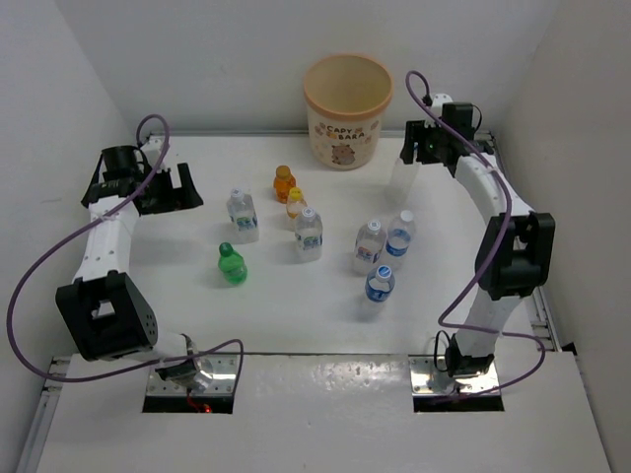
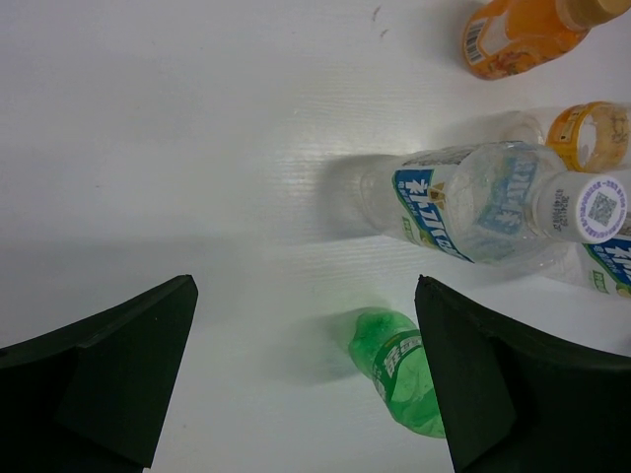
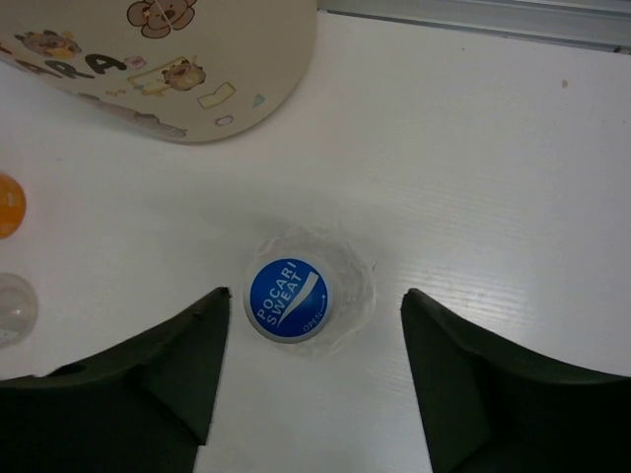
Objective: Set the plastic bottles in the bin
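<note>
- The left gripper (image 1: 185,189) hangs over the far left of the white table (image 1: 148,286). Its jaws are spread wide and grip nothing.
- To its right stands the leftmost clear bottle (image 1: 242,214). The left wrist view shows a blue-and-white label with script I cannot read, and a white cap printed with a square code.
- Nearer than that bottle stands the green bottle (image 1: 232,264), which has a green label with white lettering too small to read.
- Farther back, the orange bottle (image 1: 284,183) and the yellow-capped bottle (image 1: 296,204) stand just beside each other.
- Near those two is the middle clear bottle (image 1: 309,235), which has a blue-white label.
- Right of centre is a loose group of three: the white-capped bottle (image 1: 369,245), the far blue-labelled bottle (image 1: 399,235) and the near blue-capped bottle (image 1: 379,286).
- The bin (image 1: 347,108) stands upright at the far edge. It is beige with cartoon animals, and brown letters on it read "CAPY BARA".
- The Pocari bottle (image 3: 288,300) stands upright near the bin, to its right. Its blue cap reads "POCARI SWEAT OPEN".
- The right gripper (image 3: 315,340) points down over this bottle. Its jaws are apart, one on each side, and table shows between each finger and the bottle.
</note>
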Motion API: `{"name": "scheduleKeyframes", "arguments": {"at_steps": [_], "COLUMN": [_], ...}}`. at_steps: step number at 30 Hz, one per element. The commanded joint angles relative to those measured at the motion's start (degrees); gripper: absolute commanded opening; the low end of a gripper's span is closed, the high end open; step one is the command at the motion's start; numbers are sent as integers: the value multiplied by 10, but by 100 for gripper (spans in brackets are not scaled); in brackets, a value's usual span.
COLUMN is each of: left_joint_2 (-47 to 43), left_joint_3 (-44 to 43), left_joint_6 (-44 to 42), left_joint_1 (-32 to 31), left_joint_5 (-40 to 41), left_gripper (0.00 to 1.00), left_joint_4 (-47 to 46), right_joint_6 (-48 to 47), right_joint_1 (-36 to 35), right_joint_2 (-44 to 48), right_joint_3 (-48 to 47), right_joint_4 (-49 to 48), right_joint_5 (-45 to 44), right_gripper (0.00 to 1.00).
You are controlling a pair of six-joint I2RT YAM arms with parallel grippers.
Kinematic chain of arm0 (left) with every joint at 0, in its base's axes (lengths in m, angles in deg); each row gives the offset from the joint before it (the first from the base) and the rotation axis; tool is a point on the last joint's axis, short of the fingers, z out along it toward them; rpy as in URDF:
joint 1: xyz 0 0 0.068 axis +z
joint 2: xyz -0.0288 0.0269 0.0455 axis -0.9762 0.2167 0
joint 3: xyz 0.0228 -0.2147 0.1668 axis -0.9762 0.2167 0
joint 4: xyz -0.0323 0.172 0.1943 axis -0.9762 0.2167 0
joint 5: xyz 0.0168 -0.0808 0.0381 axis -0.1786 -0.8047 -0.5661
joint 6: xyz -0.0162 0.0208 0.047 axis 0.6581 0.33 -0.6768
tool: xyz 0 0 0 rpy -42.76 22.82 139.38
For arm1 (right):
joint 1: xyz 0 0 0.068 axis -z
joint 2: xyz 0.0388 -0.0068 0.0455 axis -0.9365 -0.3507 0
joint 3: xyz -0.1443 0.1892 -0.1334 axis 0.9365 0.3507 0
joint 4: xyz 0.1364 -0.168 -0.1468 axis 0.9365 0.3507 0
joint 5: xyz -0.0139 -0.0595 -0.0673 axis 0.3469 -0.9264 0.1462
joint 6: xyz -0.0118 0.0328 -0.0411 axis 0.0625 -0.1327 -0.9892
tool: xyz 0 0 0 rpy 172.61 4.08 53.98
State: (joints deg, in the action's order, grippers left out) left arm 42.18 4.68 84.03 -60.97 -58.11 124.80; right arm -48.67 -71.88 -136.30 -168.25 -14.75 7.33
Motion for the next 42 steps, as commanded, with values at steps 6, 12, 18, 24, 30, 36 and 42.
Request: {"name": "scheduleKeyframes", "arguments": {"at_steps": [6, 12, 18, 24, 30, 36, 42], "left_joint_2": [8, 3, 3, -2, -19, -25, -76], "left_joint_3": [-11, -4, 1, 6, 12, 12, 31], "left_joint_6": [-3, -14, -19, -45, -89, -117, -188], "left_joint_1": [14, 25, 30, 42, 55, 61, 73], "left_joint_5": [-26, -33, -38, -68, -152, -191, -243], "left_gripper": [100, 100, 100, 100, 100, 100, 96], "left_joint_4": [-9, -9, -9, -9, -9, -9, -9], "right_joint_6": [-9, -29, -58, -43, 5, 1, -30], "right_joint_1": [-8, -17, -24, -28, -40, -84, -109], "right_joint_2": [4, 24, 65, 106, 102, 11, -70], "right_joint_3": [-31, -26, -25, -143, -255, -326, -326], "right_joint_4": [-31, -41, -35, -5, -42, -133, -201], "right_joint_5": [10, 14, 14, 31, 62, 35, -7], "right_gripper": [51, 14, 0, 0, 0, 0, 0]}}
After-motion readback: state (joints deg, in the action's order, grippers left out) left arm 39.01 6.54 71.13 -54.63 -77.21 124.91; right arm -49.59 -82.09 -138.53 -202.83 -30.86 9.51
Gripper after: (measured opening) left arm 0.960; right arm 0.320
